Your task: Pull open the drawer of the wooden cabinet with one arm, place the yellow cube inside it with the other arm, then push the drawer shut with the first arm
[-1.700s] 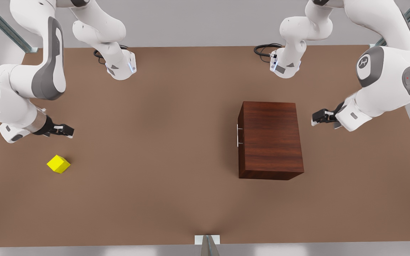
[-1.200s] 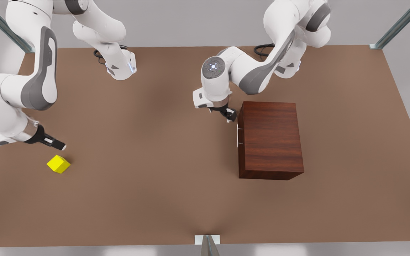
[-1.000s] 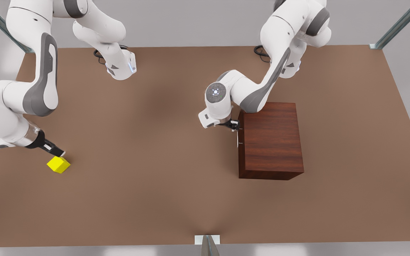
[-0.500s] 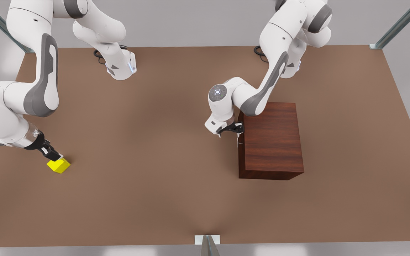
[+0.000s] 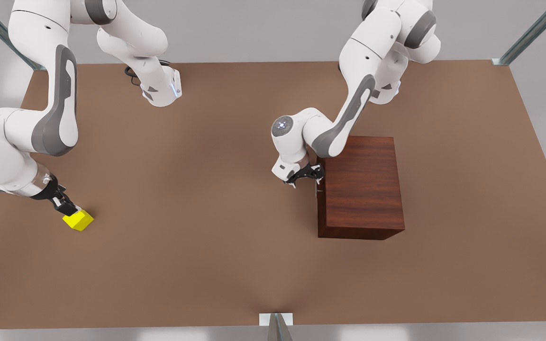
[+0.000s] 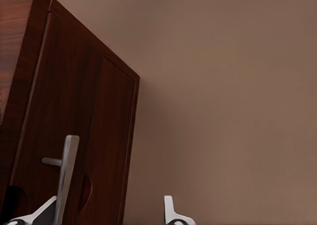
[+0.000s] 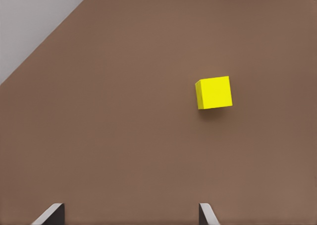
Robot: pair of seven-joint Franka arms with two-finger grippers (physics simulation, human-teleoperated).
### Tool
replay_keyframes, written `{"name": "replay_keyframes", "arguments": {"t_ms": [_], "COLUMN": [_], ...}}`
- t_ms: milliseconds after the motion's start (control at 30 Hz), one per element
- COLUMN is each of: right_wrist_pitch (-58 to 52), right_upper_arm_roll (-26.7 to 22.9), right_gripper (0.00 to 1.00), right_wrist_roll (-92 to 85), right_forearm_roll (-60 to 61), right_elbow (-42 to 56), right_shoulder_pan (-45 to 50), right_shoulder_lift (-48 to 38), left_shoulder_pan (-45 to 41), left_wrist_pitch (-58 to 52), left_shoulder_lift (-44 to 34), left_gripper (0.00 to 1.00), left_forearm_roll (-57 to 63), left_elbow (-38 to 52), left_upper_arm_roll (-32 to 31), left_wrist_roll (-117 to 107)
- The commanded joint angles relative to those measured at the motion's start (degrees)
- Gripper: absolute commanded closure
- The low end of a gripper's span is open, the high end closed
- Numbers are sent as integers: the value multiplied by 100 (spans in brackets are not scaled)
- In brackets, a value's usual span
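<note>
The wooden cabinet stands on the table toward the front view's right. Its drawer is shut flush, with the silver handle on the face that looks toward the front view's left. My left gripper hovers open just in front of that face. In the left wrist view the handle runs close by one fingertip of the left gripper. The yellow cube lies on the table at the front view's far left. My right gripper hangs open just beside the yellow cube, nothing between its fingers.
The brown table spreads wide between the cube and the cabinet. Both arm bases stand at the back edge. A small metal bracket sits at the middle of the front edge.
The left arm swung over from the cabinet's far side to the handle face and slid along it to the handle. The right gripper came down and closer to the cube.
</note>
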Motion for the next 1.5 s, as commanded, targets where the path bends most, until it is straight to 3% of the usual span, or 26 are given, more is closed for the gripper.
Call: {"name": "replay_keyframes", "arguments": {"t_ms": [0,833,1200,1233,1333,1400,1467], "right_wrist_pitch": [0,0,9,9,18,27,184], "right_upper_arm_roll": [-6,-6,3,3,3,-6,-15], "right_gripper": [0,0,0,0,0,0,0], "right_wrist_roll": [315,315,324,324,324,315,262], "right_forearm_roll": [-4,-4,-65,-65,-65,-65,-65], "right_elbow": [4,4,48,40,48,154,408], "right_shoulder_pan": [-2,7,7,7,7,-2,-142], "right_shoulder_lift": [-6,-6,187,187,231,328,732], "left_shoulder_pan": [-23,-497,-752,-761,-884,-788,547], "left_wrist_pitch": [-68,19,2,-86,-2362,-2890,-3153], "left_shoulder_lift": [2,450,880,837,301,-183,-815], "left_gripper": [0,0,0,0,0,0,0], "left_forearm_roll": [198,181,181,163,14,-83,-1347], "left_elbow": [37,670,1365,1373,1945,1883,1830], "left_upper_arm_roll": [2,-42,-51,-51,-358,-341,-306], "left_wrist_roll": [-960,-740,-758,-662,121,788,1974]}}
